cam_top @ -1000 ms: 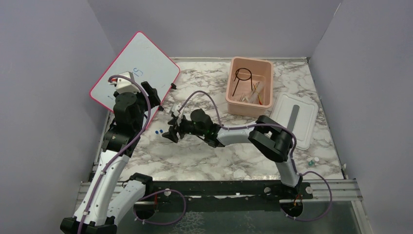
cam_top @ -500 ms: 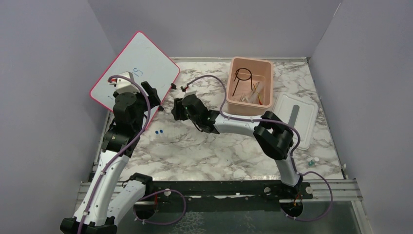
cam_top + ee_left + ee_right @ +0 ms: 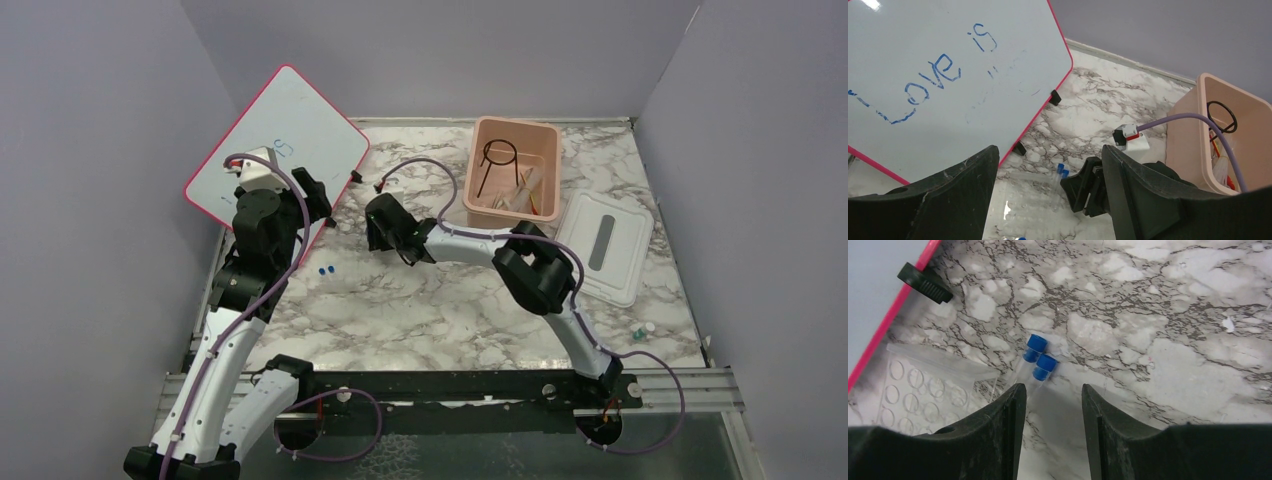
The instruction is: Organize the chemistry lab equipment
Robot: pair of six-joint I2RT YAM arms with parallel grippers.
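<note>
Right arm (image 3: 470, 245) swung forward and slightly right, jaws parted above blue-capped vials (image 3: 1039, 356).

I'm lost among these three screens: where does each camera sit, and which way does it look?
Top external: high behind the bases, looking down on the table; left arm and right arm show.
Left wrist: on the left arm, facing whiteboard and pink tub; the left fingers frame the bottom.
Right wrist: pointing down at the blue-capped vials; right fingers at the bottom.
Shared: both wrist views catch the vials and whiteboard.
</note>
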